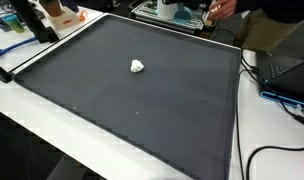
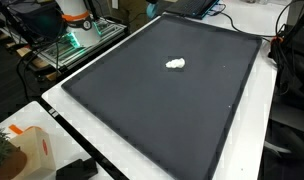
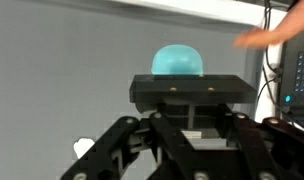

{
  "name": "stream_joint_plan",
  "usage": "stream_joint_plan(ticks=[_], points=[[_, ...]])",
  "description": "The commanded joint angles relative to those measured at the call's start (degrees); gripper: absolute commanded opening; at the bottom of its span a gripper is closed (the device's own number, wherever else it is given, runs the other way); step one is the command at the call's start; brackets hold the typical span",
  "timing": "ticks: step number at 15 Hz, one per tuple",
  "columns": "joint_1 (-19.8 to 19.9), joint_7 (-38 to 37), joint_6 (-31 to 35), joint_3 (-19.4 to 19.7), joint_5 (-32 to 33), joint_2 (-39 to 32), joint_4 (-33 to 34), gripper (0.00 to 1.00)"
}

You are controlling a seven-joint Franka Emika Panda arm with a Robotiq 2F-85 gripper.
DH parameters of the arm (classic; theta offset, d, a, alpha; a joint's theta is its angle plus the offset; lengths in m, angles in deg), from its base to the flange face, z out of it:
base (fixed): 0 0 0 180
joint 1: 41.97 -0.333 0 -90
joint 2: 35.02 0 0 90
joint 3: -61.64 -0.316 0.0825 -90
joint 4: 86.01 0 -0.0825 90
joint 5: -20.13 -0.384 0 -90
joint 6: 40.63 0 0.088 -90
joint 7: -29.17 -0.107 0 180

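Pincer (image 3: 192, 100): half open, holding the teal dome. White lump (image 1: 138, 67): centre of frame, on the dark mat (image 1: 82, 100) covering the table (image 1: 267, 130). The pincer descending would come down well to the side of the lump.

Matt black plastic pincer (image 3: 192, 93), smooth teal dome (image 3: 178, 60), matt dark mat (image 1: 112, 112)

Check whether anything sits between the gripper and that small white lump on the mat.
Nothing visible does: the white lump lies alone on the dark mat in both exterior views. The gripper is half open, holding the teal dome.
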Motion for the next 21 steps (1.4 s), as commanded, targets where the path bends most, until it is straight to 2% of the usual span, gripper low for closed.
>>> stream_joint_plan(ticks=[1, 2, 3, 4, 6, 8, 10, 13, 15, 18, 19, 20, 21], points=[[-0.2, -0.3, -6.8, 1.9, -8.3, 10.2, -7.0, 0.22], [-0.4, -0.9, -8.9, 2.0, -10.1, 12.2, -8.0, 0.22], [-0.4, -1.6, -10.4, 2.1, -12.1, 14.4, -9.0, 0.72], [-0.2, -2.8, -10.7, 1.8, -12.3, 16.3, -10.1, 0.72], [0.5, -4.8, -9.6, 1.5, -14.5, 19.9, -12.6, 0.86], [1.9, -7.6, -7.5, 0.6, -12.9, 22.5, -14.5, 0.99], [3.6, -8.6, -2.5, -0.7, -9.2, 23.0, -16.0, 1.0], [5.1, -5.5, 10.4, -1.6, -1.9, 19.4, -18.8, 1.0], [4.8, -5.4, 20.9, -2.6, 2.2, 18.6, -23.3, 1.0], [7.9, -7.0, 36.0, -9.0, 4.1, 19.2, -31.3, 1.0], [9.7, -9.0, 41.1, -12.6, 4.5, 12.3, -26.4, 1.0], [11.1, -10.9, 46.6, -15.8, 4.5, 12.0, -28.0, 1.0], [5.3, -9.7, 40.3, -7.5, 5.7, 15.1, -28.3, 1.0]])
